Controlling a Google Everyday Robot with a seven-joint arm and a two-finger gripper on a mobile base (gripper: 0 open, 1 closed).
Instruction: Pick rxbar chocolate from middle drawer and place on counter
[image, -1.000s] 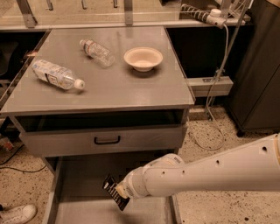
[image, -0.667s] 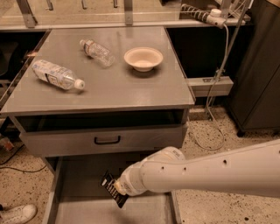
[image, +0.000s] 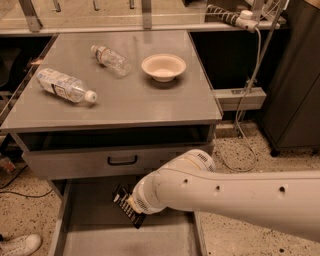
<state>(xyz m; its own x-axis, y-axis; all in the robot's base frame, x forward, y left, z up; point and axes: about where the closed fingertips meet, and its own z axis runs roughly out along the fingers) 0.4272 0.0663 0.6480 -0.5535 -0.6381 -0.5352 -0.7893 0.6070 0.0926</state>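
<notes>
My gripper (image: 131, 210) is at the end of the white arm, over the open middle drawer (image: 95, 240), a grey tray pulled out under the counter (image: 150, 100). It is shut on the rxbar chocolate (image: 125, 204), a small black wrapper with white print, held tilted well above the drawer floor. The arm's wrist hides the right part of the bar and most of the gripper. The arm comes in from the lower right.
On the counter lie two clear water bottles (image: 62, 85) (image: 110, 57) and a cream bowl (image: 163, 66). A closed drawer front with a black handle (image: 122, 160) sits just above the gripper. A shoe (image: 20, 245) is at the lower left, cables at the right.
The gripper and the black bar have moved almost straight up, away from the drawer floor. Nothing on the counter has moved.
</notes>
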